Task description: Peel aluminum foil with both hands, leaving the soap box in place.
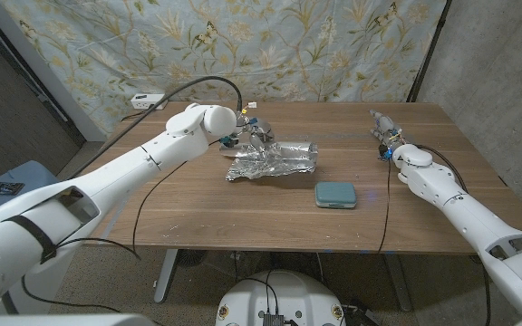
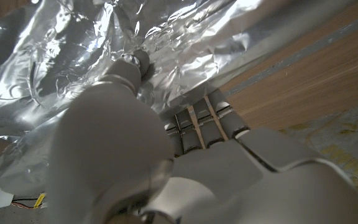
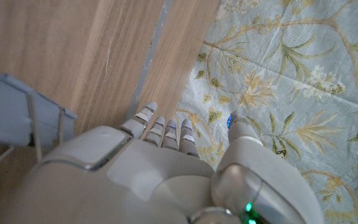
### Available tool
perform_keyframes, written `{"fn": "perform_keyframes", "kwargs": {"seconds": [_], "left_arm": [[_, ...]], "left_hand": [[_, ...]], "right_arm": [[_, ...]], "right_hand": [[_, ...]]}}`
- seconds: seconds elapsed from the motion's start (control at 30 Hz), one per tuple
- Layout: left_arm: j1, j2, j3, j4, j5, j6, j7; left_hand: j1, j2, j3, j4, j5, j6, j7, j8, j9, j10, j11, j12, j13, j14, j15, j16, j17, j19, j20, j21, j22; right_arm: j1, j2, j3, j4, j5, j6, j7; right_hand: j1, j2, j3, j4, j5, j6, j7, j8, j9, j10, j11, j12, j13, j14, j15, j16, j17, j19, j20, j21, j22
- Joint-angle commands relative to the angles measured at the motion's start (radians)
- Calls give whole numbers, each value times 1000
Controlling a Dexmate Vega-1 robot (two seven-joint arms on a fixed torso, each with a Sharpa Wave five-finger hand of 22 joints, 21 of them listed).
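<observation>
Lab: backdrop cloth (image 1: 288, 45), cabled table (image 1: 243, 208)

Silver foil (image 1: 273, 161), teal soap box (image 1: 335, 195)

Left arm (image 1: 107, 181): glossy white rounded shells, black band near the shoulder, black cable looping along it. Right arm (image 1: 460, 204): same white shells, thin black cable. Left hand (image 2: 166, 168): white, grey segmented fingers. Right hand (image 3: 160, 180): white, green light on the thumb base.

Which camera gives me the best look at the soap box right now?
The head view: the teal soap box lies fully visible on the table, apart from the crumpled foil. The left wrist view shows foil close up, the right wrist view table edge and curtain; neither includes the box.
</observation>
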Motion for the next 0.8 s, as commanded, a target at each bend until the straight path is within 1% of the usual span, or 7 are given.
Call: {"fn": "perform_keyframes", "kwargs": {"seconds": [0.03,0.4,0.67,0.8], "left_arm": [[-62,-24,37,44,-59,33,-33],[-98,-33,62,65,-100,47,-51],[-120,-63,61,114,-178,70,-63],[-123,-72,63,128,-205,78,-42]], "left_hand": [[47,61,-3,0,12,33,5,59,3,20,0,6,40,73,-52,16,39,21,5,16,4],[50,63,-5,-1,23,45,5,70,8,40,0,9,52,86,-55,23,46,30,3,35,7],[50,64,-9,-1,32,58,7,80,13,53,-3,8,59,96,-59,29,53,33,2,50,9],[50,64,-11,-1,36,64,5,82,11,64,-3,9,62,101,-61,33,56,40,0,59,10]], "right_arm": [[-8,-7,6,-10,3,-1,-8],[-16,-17,7,-27,4,-8,-7],[-25,-28,11,-37,6,-18,-8],[-26,-33,12,-39,7,-23,-7]], "right_hand": [[-2,9,-2,4,2,4,0,4,2,-8,0,5,2,-8,1,8,0,-3,-46,5,4],[-1,9,-2,4,2,4,-1,4,2,-6,1,6,2,-8,1,8,0,-3,-46,5,4],[-1,9,-2,4,2,3,-1,4,2,-7,0,6,2,-8,1,8,0,-3,-46,5,4],[-1,9,-2,4,2,4,0,4,2,-6,0,6,2,-8,0,8,0,-3,-46,5,4]]}}
